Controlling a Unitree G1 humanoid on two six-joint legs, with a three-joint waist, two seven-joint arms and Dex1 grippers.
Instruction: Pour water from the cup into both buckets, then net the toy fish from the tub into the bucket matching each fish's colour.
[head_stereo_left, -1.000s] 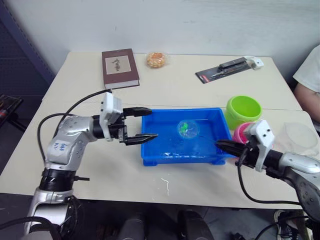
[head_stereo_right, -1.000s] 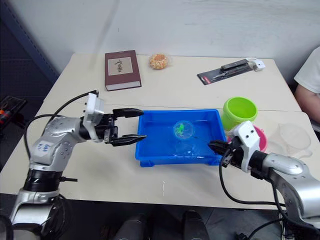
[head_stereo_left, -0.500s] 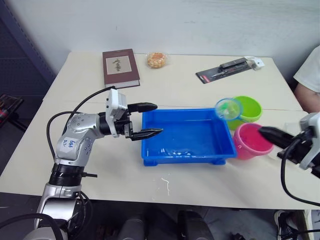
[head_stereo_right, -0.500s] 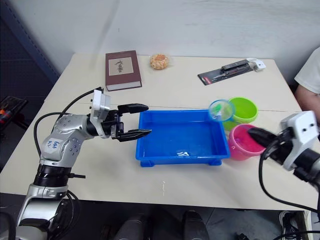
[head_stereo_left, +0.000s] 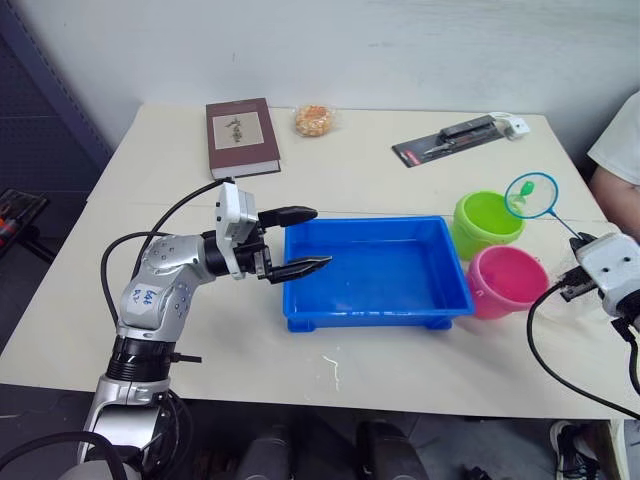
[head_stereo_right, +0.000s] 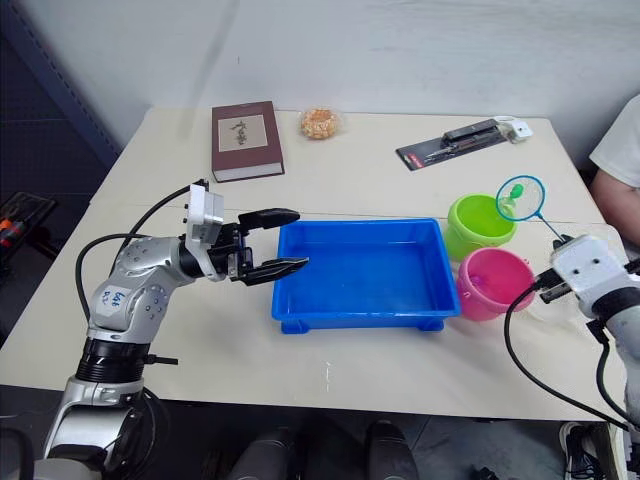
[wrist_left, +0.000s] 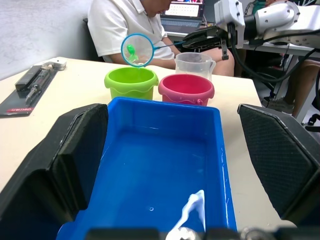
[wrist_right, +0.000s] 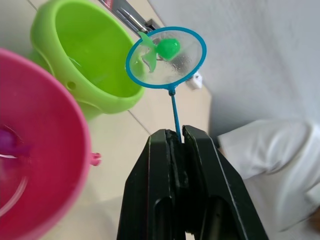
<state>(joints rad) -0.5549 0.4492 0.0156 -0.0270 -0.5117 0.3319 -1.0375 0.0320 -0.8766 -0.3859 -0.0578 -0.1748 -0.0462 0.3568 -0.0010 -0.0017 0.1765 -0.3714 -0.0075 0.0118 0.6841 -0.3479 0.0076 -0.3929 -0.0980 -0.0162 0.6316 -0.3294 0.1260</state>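
While the right gripper (wrist_right: 176, 142) pinches the net (head_stereo_left: 531, 194) handle, a green fish (wrist_right: 167, 48) sits in the mesh, near the table's right edge, just beyond the green bucket (head_stereo_left: 487, 222) | tip over green, not pink bucket (head_stereo_left: 508, 280) | left gripper (head_stereo_left: 305, 240) open, empty, at tub (head_stereo_left: 372, 315) left rim

Even, bright indoor light; shadows soft.
Faint glare on the tub (head_stereo_left: 375, 270) water; near fingers (wrist_left: 75, 155) in the left wrist view blurred.
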